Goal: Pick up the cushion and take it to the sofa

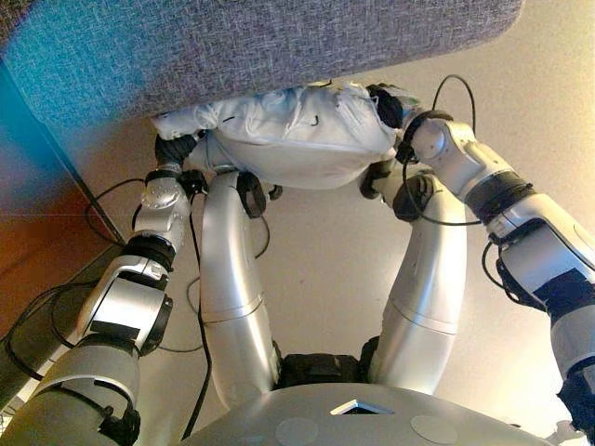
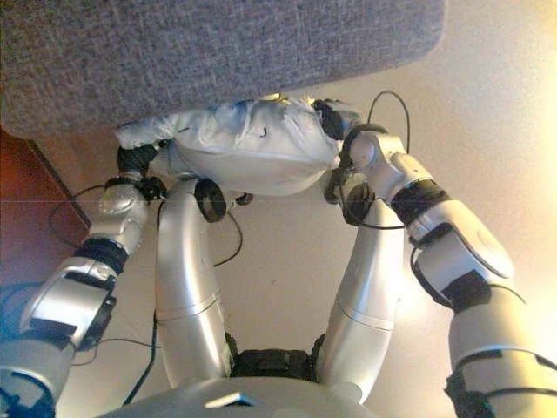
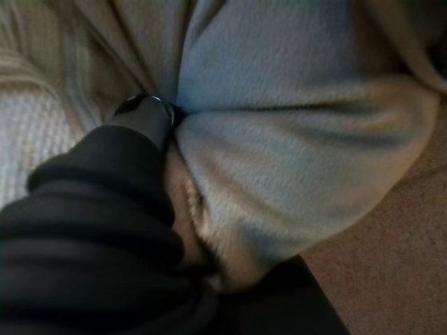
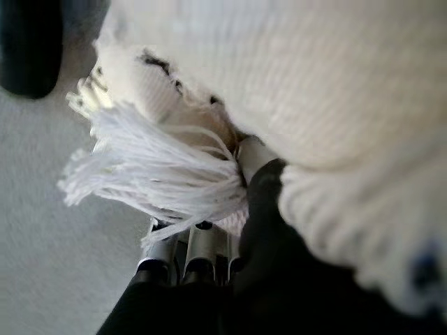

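I hold a white knitted cushion [image 1: 288, 135] between both hands, above the floor and right at the front edge of the grey fabric sofa [image 1: 232, 46]. My left hand [image 1: 175, 149] grips the cushion's left end; in the left wrist view its fingertip [image 3: 147, 115] digs into the bunched cloth [image 3: 293, 139]. My right hand [image 1: 386, 104] grips the right end; in the right wrist view its thumb [image 4: 255, 157] presses into the cushion [image 4: 335, 84] beside a white tassel [image 4: 154, 174]. The cushion's top touches or tucks under the sofa's edge.
The pale beige floor [image 1: 325, 269] lies below the cushion. A reddish-brown wooden surface [image 1: 37, 242] runs along the left side, beside the sofa.
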Robot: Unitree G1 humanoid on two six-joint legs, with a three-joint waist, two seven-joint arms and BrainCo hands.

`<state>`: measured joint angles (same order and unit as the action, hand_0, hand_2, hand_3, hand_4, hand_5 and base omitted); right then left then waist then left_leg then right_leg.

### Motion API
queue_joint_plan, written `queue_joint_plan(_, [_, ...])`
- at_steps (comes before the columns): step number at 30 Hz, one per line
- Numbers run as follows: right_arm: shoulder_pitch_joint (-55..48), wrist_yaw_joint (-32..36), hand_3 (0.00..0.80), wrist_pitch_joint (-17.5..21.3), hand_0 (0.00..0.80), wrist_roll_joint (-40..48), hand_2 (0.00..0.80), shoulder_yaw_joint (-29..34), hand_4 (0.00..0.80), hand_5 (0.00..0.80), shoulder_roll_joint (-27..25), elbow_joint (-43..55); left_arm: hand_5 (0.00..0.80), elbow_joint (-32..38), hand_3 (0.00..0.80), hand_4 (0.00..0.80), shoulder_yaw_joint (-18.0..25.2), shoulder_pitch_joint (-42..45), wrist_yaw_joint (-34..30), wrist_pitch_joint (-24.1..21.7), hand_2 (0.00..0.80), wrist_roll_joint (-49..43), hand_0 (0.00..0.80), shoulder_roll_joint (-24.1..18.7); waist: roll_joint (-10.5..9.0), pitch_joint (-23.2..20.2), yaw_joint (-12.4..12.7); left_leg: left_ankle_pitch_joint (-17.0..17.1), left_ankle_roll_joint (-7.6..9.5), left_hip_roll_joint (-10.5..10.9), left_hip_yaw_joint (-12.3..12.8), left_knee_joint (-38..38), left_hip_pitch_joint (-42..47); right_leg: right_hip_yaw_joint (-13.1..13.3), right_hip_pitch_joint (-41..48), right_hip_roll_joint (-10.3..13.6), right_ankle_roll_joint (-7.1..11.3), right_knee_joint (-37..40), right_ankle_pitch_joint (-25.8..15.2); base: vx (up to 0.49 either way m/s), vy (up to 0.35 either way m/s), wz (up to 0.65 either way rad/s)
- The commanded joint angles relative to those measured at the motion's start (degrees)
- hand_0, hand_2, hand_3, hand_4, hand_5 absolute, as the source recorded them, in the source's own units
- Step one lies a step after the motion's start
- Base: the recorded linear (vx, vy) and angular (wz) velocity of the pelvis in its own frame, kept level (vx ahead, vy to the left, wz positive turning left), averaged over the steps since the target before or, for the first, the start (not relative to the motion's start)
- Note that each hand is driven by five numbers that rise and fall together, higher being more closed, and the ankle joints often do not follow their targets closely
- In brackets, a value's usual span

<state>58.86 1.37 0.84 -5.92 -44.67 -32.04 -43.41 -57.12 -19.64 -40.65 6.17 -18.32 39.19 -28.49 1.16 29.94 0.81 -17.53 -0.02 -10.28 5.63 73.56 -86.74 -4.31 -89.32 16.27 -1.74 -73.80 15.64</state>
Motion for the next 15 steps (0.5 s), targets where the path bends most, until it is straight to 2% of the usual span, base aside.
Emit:
queue_joint_plan(1, [-1.3,-1.0,0.800,2.1,0.800,4.2,0.800,2.2,0.800,0.800,0.8,2.7,0.800,6.4,0.800,0.800,2.3,-1.8,-1.3,-4.6,0.800,1.2,0.800,2.8,3.01,-0.1,-1.1,-2.5,-3.83,-0.7,-2.9,-0.8,3.7,3.4,5.5,0.5,2.72,3.8,0.8,0.000,0.000,0.00])
queue_joint_plan(5, [-4.4,-1.9,0.800,2.9,0.800,5.2,0.800,4.1,0.800,0.800,1.2,4.7,0.800,9.0,0.800,0.800,2.3,0.6,1.0,-5.5,0.800,-1.0,0.800,4.0,2.72,-0.1,-1.3,-1.4,-4.26,-1.0,-2.9,-4.3,6.7,3.1,8.4,0.1,3.33,7.5,-1.2,-0.004,-0.006,-0.02])
queue_joint_plan(10, [-9.7,-3.9,0.800,4.0,0.800,7.6,0.800,6.9,0.800,0.800,1.8,7.3,0.800,12.8,0.800,0.800,2.4,5.5,3.9,-8.6,0.800,-1.6,0.800,5.9,2.13,-0.1,-1.3,2.0,-5.67,-1.9,-2.9,-12.3,12.0,2.2,13.2,-0.8,4.54,13.9,-4.7,-0.020,-0.020,-0.09])
queue_joint_plan(15, [-15.7,-4.3,0.800,8.2,0.800,9.3,0.800,10.4,0.800,0.800,2.8,9.2,0.800,15.7,0.800,0.800,2.7,9.1,5.1,-11.0,0.800,-2.3,0.800,8.0,1.23,-0.1,-1.2,7.7,-7.24,-2.4,-1.8,-26.6,22.8,0.0,23.5,-0.3,6.35,26.0,-9.0,-0.011,-0.060,-0.07])
